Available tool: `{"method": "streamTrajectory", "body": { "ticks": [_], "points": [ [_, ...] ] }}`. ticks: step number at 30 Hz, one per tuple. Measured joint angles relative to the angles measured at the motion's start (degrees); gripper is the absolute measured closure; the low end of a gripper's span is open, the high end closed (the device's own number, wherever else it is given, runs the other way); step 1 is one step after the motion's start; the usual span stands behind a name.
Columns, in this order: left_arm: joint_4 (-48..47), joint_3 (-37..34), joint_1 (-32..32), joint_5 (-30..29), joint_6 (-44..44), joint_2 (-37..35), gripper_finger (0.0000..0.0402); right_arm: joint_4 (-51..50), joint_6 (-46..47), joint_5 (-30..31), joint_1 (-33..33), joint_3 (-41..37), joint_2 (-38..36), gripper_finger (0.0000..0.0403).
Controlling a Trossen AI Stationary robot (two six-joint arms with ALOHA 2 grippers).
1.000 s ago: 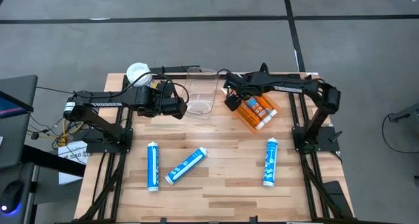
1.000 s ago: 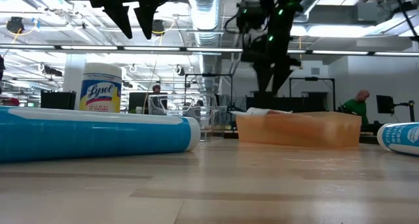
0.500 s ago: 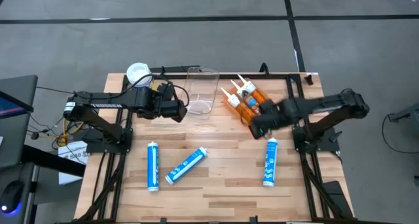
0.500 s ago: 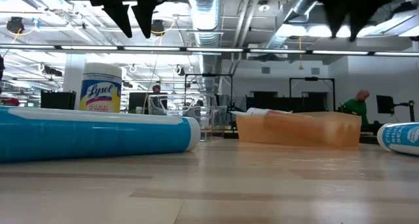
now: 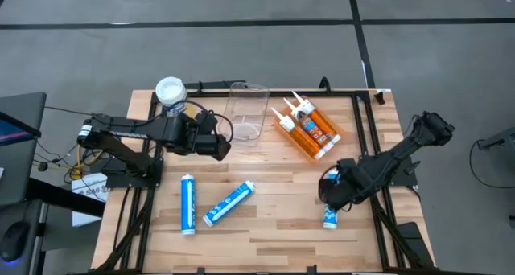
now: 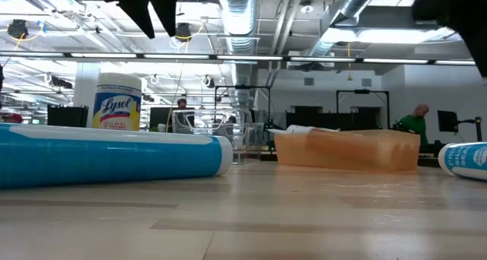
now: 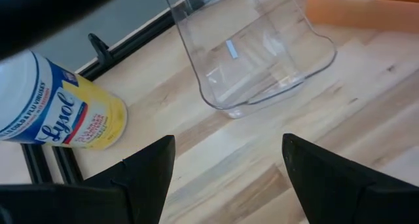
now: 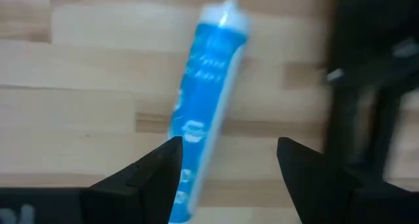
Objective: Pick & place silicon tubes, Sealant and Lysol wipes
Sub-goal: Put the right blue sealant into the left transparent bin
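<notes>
Three blue silicone tubes lie flat on the wooden table: two near the left [image 5: 187,203] [image 5: 228,203] and one at the right [image 5: 330,217] [image 8: 206,106]. My right gripper [image 5: 330,193] [image 8: 226,178] hangs open over the right tube, pointing down and touching nothing. Orange sealant tubes lie in an orange tray [image 5: 299,149]. The Lysol wipes canister [image 5: 170,92] [image 7: 59,109] stands on its base at the far left corner. My left gripper [image 5: 222,147] [image 7: 229,178] hovers open between the canister and a clear bin [image 5: 246,112].
The clear plastic bin [image 7: 255,47] stands at the far middle, and the orange tray [image 6: 346,150] is to its right. A black frame rail [image 5: 282,88] runs along the far edge. Bare wood lies in the table's near middle.
My right gripper has swung from over the orange tray toward the table's near right, rolling its wrist, and now hangs above the right blue tube. My left gripper has drifted a little toward the near edge. No object has moved.
</notes>
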Motion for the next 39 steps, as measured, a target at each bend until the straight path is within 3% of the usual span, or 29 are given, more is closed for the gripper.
{"method": "streamTrajectory", "body": {
  "ticks": [7, 20, 34, 39],
  "points": [
    [0.1, 0.0, -2.1, 0.0, -1.3, 0.0, 0.0126, 16.7, 5.7, 0.2, 0.7, -10.9, 0.0, 0.0163],
    [0.1, 0.0, -4.7, 0.0, -2.8, 0.0, 0.0126, 33.4, 10.5, 0.1, 0.7, -23.6, 0.0, 0.0163],
    [2.0, 0.0, -5.0, 0.0, -2.7, 0.0, 0.0126, 38.6, 6.7, -0.4, 0.7, -28.6, 0.0, 0.0164],
    [2.7, 0.0, -5.0, 0.0, -2.0, 0.0, 0.0126, 40.2, 7.0, -0.7, 0.7, -29.0, -0.1, 0.0201]
  ]
}}
